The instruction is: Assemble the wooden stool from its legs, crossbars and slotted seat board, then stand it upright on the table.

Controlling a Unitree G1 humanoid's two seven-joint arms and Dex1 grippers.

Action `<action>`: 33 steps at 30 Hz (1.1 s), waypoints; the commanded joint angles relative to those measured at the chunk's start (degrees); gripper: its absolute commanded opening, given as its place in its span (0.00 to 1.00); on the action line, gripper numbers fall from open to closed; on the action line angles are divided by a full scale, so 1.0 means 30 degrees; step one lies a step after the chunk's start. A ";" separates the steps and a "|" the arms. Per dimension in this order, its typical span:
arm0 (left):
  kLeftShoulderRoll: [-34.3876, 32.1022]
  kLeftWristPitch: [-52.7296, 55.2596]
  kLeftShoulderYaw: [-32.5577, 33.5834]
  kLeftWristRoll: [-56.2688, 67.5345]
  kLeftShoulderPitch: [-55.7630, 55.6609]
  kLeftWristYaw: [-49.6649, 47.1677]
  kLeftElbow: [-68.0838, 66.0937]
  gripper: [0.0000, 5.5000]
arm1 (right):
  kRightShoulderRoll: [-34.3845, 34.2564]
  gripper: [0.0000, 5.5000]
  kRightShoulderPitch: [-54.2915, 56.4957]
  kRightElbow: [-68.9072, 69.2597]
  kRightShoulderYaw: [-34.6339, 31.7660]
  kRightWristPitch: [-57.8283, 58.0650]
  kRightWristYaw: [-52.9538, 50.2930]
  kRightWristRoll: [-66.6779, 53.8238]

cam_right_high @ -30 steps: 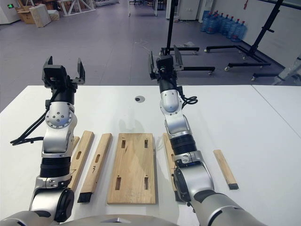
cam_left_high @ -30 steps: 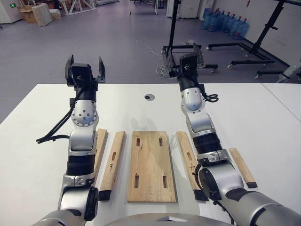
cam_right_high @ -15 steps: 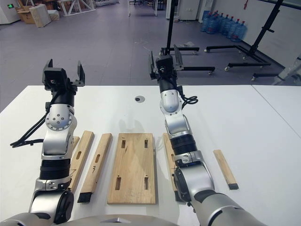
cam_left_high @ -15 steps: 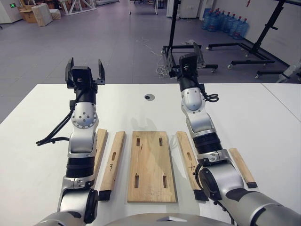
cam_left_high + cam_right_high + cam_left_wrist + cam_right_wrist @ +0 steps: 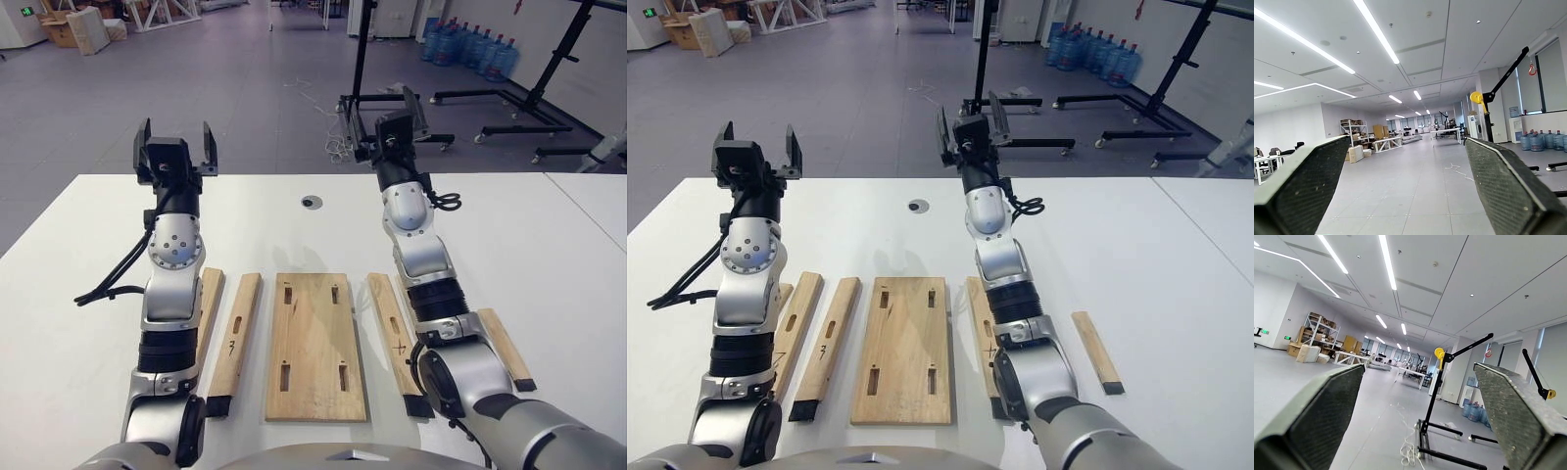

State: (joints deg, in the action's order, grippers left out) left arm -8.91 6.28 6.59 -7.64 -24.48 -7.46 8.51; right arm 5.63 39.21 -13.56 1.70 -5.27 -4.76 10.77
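The slotted seat board [image 5: 315,345] lies flat on the white table [image 5: 78,284], between my two arms. Left of it lie two wooden pieces: a slotted one [image 5: 235,335] and another [image 5: 210,302] partly hidden under my left forearm. Right of the board are a long slotted piece [image 5: 394,335], partly under my right forearm, and a shorter bar [image 5: 506,348]. Both arms stretch forward above the table. My left gripper [image 5: 176,140] is raised near the far edge, open and empty. My right gripper [image 5: 384,110] is also raised, open and empty; its pads [image 5: 1327,416] frame the hall.
A round cable hole [image 5: 312,202] sits near the table's far edge. A second white table [image 5: 600,196] adjoins at the right. Black wheeled stands [image 5: 509,98] and water bottles [image 5: 470,44] are on the floor beyond.
My right arm has leaned slightly to the right. The left gripper has shifted a touch. The wooden parts have not moved.
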 commanded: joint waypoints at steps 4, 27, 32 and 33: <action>0.0488 0.0346 -0.0138 0.0397 0.0904 0.0259 0.0922 0.78 | 0.2237 0.75 -0.5909 0.5890 -0.2591 0.6307 0.4530 -0.4515; 0.2341 0.1482 -0.0304 0.0595 0.5639 -0.0120 0.5860 0.78 | 0.8901 0.75 -2.0899 1.0601 -0.8561 1.1561 1.1766 -0.8086; 0.2493 0.1538 -0.0313 0.0533 0.5760 -0.0214 0.6078 0.78 | 0.9529 0.75 -2.3072 0.9082 -0.8213 1.1914 1.2403 -0.7524; 0.2494 0.1544 -0.0310 0.0532 0.5762 -0.0208 0.6084 0.78 | 0.9737 0.75 -2.3441 0.8713 -0.8070 1.1774 1.2629 -0.7374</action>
State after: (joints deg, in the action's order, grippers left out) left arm -1.58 10.07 5.63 -5.56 -7.41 -7.73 26.19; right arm 33.55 -28.21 15.55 -23.25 28.94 31.96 -12.98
